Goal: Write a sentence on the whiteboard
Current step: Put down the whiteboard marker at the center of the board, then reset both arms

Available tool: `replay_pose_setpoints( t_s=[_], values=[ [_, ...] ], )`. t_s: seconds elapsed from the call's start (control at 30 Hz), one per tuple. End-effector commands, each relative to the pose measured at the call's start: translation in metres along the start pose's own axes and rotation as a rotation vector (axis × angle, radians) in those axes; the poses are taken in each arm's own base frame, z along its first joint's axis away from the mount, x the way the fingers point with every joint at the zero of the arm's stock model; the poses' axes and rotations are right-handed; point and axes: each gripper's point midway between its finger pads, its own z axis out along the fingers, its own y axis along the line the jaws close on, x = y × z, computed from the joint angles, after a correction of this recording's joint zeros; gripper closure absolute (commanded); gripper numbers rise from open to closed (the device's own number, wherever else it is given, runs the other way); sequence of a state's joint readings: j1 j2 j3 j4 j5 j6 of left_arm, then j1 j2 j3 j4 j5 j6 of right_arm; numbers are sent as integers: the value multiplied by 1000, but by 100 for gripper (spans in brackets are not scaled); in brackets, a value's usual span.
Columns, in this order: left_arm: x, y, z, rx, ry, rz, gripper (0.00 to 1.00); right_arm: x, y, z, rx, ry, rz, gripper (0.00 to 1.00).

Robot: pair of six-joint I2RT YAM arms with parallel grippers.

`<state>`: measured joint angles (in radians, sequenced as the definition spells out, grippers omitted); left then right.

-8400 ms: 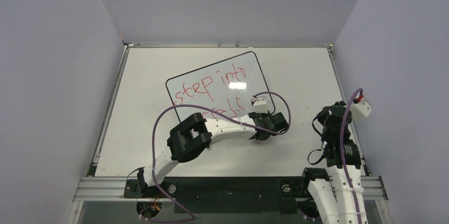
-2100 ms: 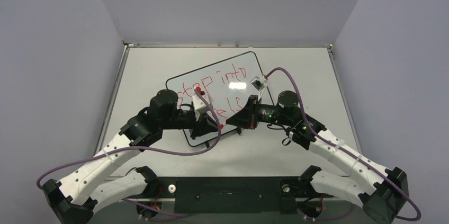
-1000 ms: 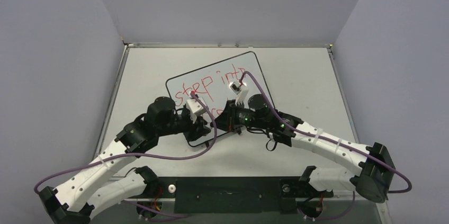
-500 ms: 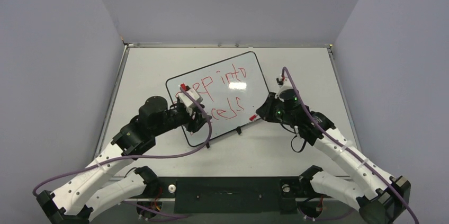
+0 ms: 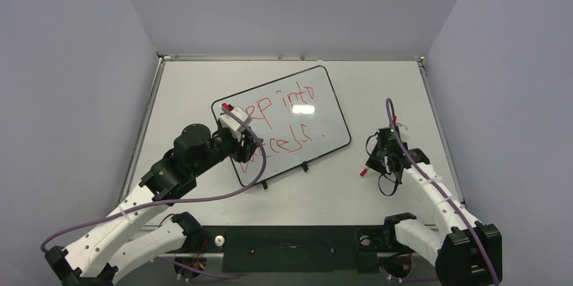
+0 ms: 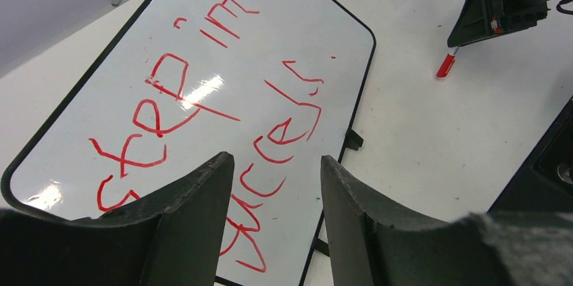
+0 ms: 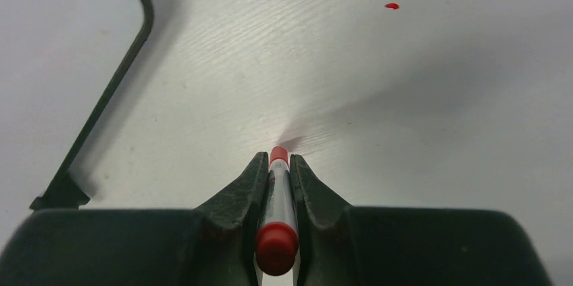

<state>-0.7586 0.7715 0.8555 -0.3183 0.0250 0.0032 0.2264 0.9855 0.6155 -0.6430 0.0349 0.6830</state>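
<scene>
Swung off the whiteboard (image 5: 329,111) onto tabletop (image 5: 405,93) at its right, the right gripper (image 7: 278,160) pinches the marker (image 7: 277,199) tip-down; the empty, parted left gripper (image 6: 277,160) hangs over the sentence (image 6: 203,93)

The whiteboard (image 5: 323,118) lies on the table (image 5: 385,90), left arm (image 5: 169,171) over its near-left corner, right arm (image 5: 424,183) with marker (image 7: 277,211) at its right.

The right end effector (image 7: 278,164) has carried the marker (image 7: 277,211) off the whiteboard (image 5: 326,124) onto the tabletop (image 5: 385,93).
</scene>
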Motion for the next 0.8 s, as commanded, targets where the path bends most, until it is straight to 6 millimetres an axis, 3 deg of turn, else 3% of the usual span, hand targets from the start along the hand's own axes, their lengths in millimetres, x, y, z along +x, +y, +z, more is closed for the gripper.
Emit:
replay_pose_setpoints(
  t_s=[0.0, 0.03, 0.07, 0.1, 0.13, 0.2, 0.37, 0.47, 0.63, 0.77],
  values=[
    [-27, 11, -6, -68, -72, -25, 52, -9, -22, 10, 115, -26, 67, 95],
    [-28, 11, -6, -70, -74, -26, 52, -10, -26, 11, 135, -31, 76, 89],
    [-28, 12, -6, -73, -75, -27, 52, -10, -28, 13, 147, -26, 77, 70],
    [-28, 12, -7, -74, -75, -26, 52, -11, -31, 14, 158, -32, 82, 59],
    [-28, 12, -7, -74, -77, -25, 52, -12, -31, 14, 161, -37, 83, 28],
    [-28, 12, -7, -76, -79, -26, 52, -14, -33, 14, 169, -51, 86, 17],
    [-28, 13, -7, -79, -76, -26, 52, -29, -39, 4, 199, -130, 110, 14],
    [-28, 15, -7, -91, -76, -31, 52, -49, -38, -11, 201, -210, 116, 13],
    [-28, 19, -7, -113, -76, -40, 52, -87, -33, -52, 179, -356, 99, 12],
    [-29, 22, -8, -127, -77, -44, 52, -116, -11, -90, 65, -466, 85, 11]
  ],
)
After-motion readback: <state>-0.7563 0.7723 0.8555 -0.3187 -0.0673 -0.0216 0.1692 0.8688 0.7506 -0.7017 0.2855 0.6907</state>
